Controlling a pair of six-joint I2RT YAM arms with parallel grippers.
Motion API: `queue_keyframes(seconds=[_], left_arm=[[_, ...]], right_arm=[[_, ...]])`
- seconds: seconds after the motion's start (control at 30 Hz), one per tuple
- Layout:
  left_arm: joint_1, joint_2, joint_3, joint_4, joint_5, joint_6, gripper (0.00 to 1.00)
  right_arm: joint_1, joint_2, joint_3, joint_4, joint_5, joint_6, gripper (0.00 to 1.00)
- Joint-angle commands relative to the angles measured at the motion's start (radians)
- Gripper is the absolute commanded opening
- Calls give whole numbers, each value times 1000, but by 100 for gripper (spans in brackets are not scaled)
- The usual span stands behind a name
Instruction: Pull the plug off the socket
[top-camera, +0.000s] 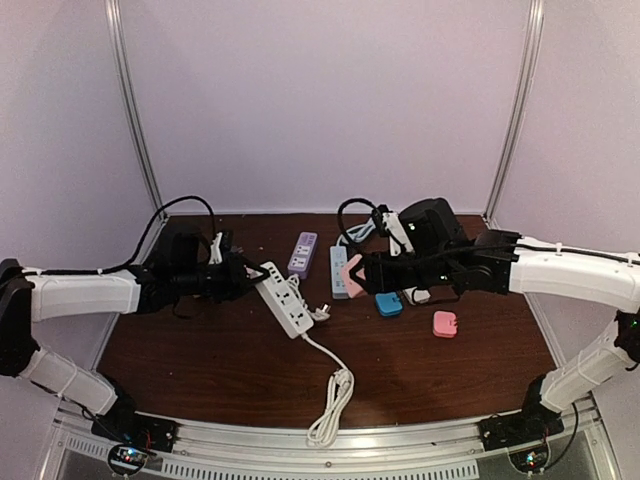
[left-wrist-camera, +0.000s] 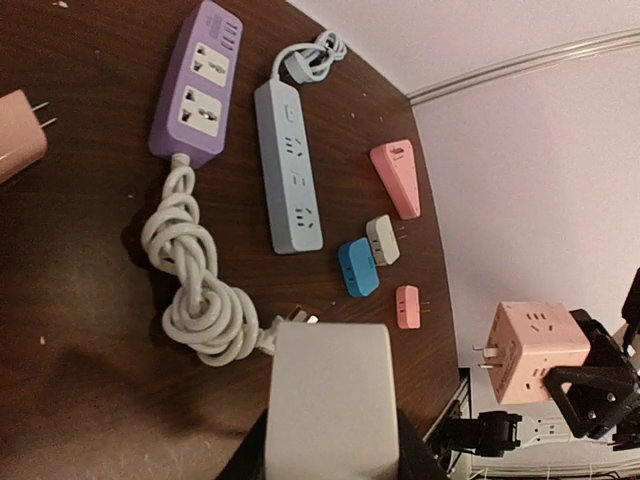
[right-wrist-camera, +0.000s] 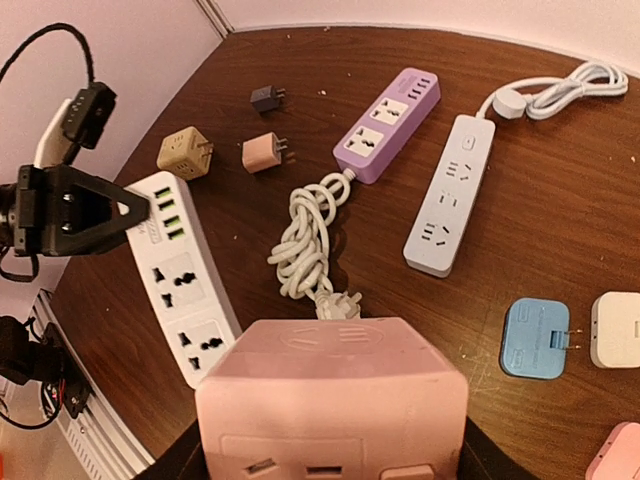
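Pinched only at one end, the strip (top-camera: 285, 305) could sag or swing, and the cube (right-wrist-camera: 330, 400), hanging clear of it over the counter (top-camera: 200, 350), could slip and drop. The left fingers (top-camera: 250, 274) were clamped shut on the strip's end; the right fingers (top-camera: 366, 272), about half open, gripped the cube's sides.

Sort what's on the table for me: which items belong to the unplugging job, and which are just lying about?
On the job: white power strip, held by the left gripper; pink cube plug, held by the right gripper, clear of the strip.
Lying about: purple strip, grey-blue strip, blue adapter, white adapter, tan cube, pink charger, pink wedge.
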Motion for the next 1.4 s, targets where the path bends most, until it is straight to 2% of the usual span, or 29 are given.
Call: queue_keyframes(seconds=[0.0, 0.27, 0.57, 0.93, 1.13, 1.37], left_arm=[[70, -130, -115, -59, 27, 34, 0], [153, -246, -292, -65, 69, 31, 0], [192, -176, -317, -4, 111, 52, 1], [200, -153, -320, -86, 34, 104, 25], [200, -158, -310, -164, -26, 143, 42], [200, -180, -260, -298, -118, 202, 71]], right_arm=[[-60, 13, -88, 109, -181, 72, 17], [-106, 63, -190, 215, -288, 122, 17], [-108, 154, -247, 353, -372, 195, 19], [-114, 243, -287, 456, -387, 234, 21], [-126, 267, -292, 471, -389, 245, 22], [-135, 276, -306, 505, -406, 274, 22]])
